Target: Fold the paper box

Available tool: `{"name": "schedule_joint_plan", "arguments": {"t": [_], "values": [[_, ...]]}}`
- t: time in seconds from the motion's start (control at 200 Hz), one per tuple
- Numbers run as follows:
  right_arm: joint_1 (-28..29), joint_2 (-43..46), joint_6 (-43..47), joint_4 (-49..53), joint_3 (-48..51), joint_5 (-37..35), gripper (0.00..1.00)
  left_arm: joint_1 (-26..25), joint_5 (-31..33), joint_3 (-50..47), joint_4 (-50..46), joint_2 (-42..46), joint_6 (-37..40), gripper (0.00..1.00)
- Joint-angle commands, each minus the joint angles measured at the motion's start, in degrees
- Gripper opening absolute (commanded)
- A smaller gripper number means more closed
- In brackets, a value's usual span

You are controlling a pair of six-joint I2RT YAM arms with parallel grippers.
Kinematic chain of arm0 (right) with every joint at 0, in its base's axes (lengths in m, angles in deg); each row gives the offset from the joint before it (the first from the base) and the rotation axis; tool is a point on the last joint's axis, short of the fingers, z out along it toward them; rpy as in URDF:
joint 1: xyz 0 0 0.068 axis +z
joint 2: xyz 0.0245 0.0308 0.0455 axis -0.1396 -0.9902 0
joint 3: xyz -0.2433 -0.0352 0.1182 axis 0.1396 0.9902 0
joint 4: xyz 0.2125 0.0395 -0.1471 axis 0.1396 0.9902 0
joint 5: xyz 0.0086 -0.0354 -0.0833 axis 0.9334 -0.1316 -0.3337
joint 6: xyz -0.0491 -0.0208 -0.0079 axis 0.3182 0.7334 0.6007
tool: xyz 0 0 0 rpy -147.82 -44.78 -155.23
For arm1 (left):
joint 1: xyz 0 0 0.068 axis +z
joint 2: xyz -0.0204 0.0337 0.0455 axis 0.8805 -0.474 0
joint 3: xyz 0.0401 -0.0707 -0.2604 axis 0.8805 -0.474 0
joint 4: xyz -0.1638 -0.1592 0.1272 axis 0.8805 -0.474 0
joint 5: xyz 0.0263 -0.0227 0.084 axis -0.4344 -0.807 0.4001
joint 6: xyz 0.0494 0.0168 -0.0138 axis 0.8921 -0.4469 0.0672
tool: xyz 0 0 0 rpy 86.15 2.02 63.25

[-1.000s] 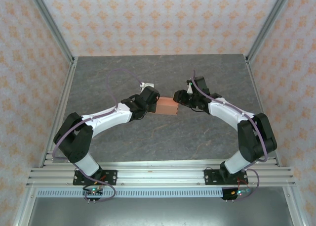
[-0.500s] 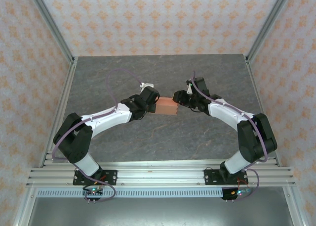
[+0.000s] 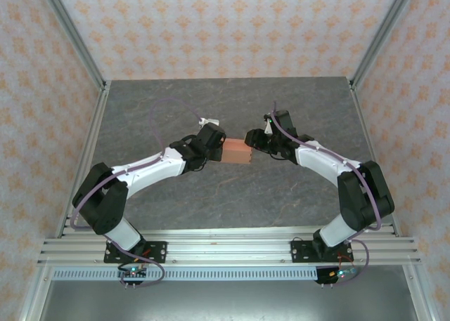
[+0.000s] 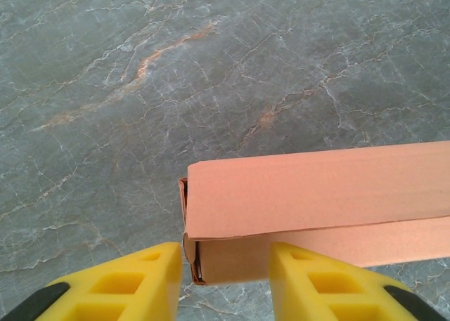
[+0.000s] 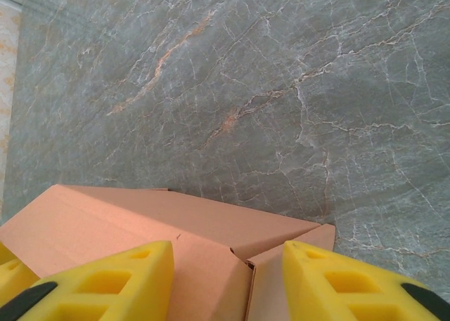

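Observation:
The paper box (image 3: 238,152) is a small salmon-orange folded box in the middle of the grey table, between the two arms. My left gripper (image 3: 219,147) is at its left end. In the left wrist view the box (image 4: 316,194) has its end between the yellow fingers (image 4: 133,282), and a thin gap shows on each side, so the left gripper (image 4: 225,279) is open. My right gripper (image 3: 254,140) is at the box's right end. In the right wrist view the box (image 5: 140,223) fills the space between the fingers, and the right gripper (image 5: 228,279) is part open.
The grey marbled table (image 3: 176,103) is walled by patterned panels at the back and both sides. A metal rail (image 3: 225,249) carrying the arm bases runs along the near edge.
My left gripper's jaws have opened off the box's left end and the wrist has shifted slightly. The right gripper and the box have stayed in place.

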Motion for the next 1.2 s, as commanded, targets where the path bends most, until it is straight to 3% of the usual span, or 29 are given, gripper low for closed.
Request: {"name": "schedule_joint_plan", "arguments": {"t": [0.0, 0.641, 0.926, 1.191], "values": [[0.6, 0.2, 0.6, 3.4, 0.4, -2.4, 0.44, -0.6, -0.7, -0.8, -2.1, 2.1, 1.5, 0.4], [0.8, 0.0, 1.2, 4.2, -0.5, -3.0, 0.44, 1.5, -4.4, 0.3, -4.2, 8.7, 1.6, 0.6], [1.1, -0.2, 1.4, 4.5, -0.8, -3.3, 0.44, 8.3, -11.3, 5.3, -4.1, 2.6, -2.1, 0.6], [1.1, -0.2, 1.7, 4.9, -1.1, -3.6, 0.44, 10.4, -14.1, 6.5, -3.5, -2.1, -3.7, 0.56]]}}
